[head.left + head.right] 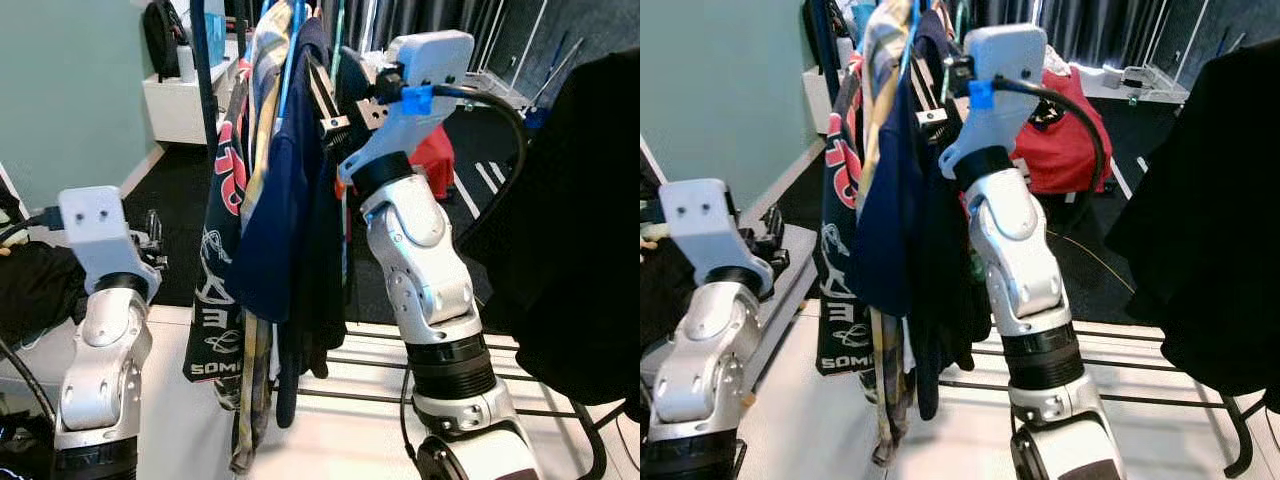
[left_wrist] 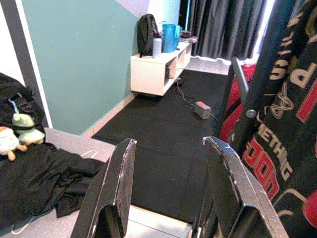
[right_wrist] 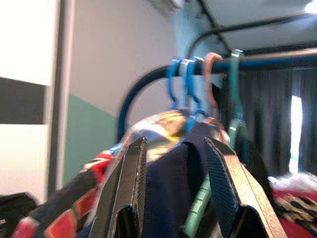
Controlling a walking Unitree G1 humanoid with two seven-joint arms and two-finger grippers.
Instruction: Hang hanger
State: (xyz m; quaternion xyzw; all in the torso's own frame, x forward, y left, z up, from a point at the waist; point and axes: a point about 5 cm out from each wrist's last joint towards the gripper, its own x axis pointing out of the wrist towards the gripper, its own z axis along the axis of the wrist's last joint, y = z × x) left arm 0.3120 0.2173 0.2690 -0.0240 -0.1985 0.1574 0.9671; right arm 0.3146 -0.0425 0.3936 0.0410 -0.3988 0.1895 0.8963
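Observation:
Several hangers hook over the blue rail (image 3: 277, 62) of the clothes rack: two blue hangers (image 3: 179, 79), a pink one (image 3: 213, 74) and a green one (image 3: 236, 94). A navy shirt (image 1: 285, 220) and a black shirt with red and white print (image 1: 222, 190) hang from them. My right gripper (image 1: 322, 92) is raised beside the garments' shoulders, just below the rail. In the right wrist view the right gripper (image 3: 174, 148) stands open, the navy shirt beyond its fingers. My left gripper (image 2: 168, 144) is open and empty, held low at the left (image 1: 150, 240).
A large black garment (image 1: 580, 230) hangs close on the right. The rack's black base bars (image 1: 500, 400) cross the white floor. A white shelf (image 2: 153, 69) with a black backpack (image 2: 146, 34) stands by the teal wall. Dark clothes and a soft toy (image 2: 12, 134) lie at left.

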